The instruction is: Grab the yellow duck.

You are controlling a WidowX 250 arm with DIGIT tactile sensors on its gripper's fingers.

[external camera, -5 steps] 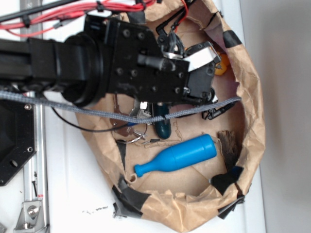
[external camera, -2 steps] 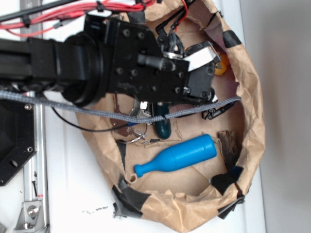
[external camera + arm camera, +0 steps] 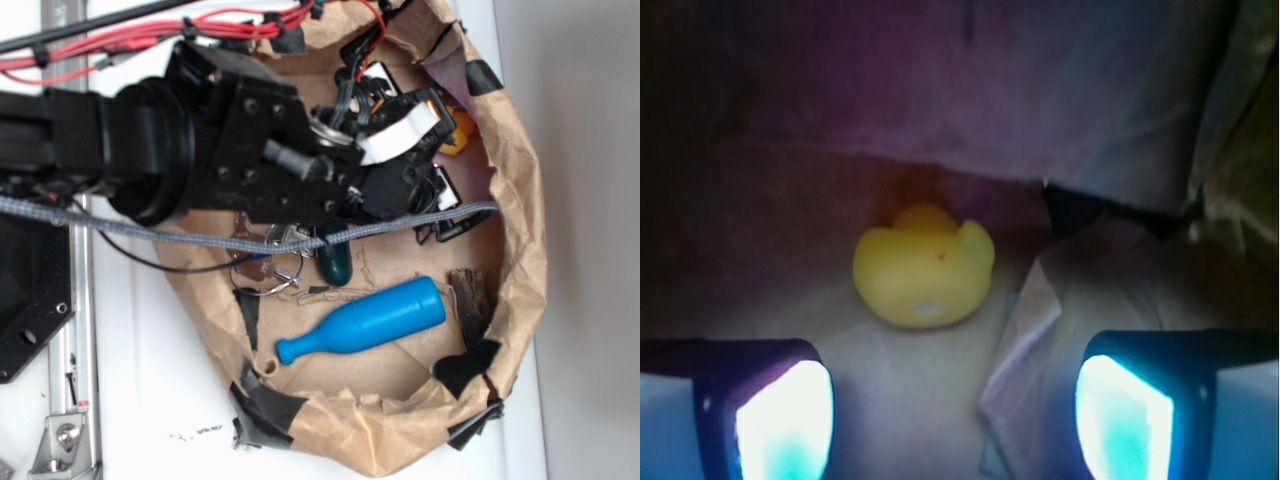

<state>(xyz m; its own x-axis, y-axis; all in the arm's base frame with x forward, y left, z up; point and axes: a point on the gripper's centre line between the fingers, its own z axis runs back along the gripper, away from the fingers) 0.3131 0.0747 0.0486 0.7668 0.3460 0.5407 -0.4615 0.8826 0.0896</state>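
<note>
yellow duck (image 3: 923, 275) is seen lying tipped over on the brown paper floor, ahead of the gripper (image 3: 955, 420), slightly left of centre, close to the far paper wall (image 3: 1040, 100); base hole faces the wrist camera, long axis roughly left-right. Fingers (image 3: 780, 415) are spread wide, nothing held, duck not touched. In the exterior view the arm (image 3: 150, 150) is reached in from the left, gripper (image 3: 425, 130) angled to the upper right of the paper bag (image 3: 520, 250), duck (image 3: 462, 130) partly hidden there. Blue pin (image 3: 365, 320) is lying well apart, lower in the bag
</note>
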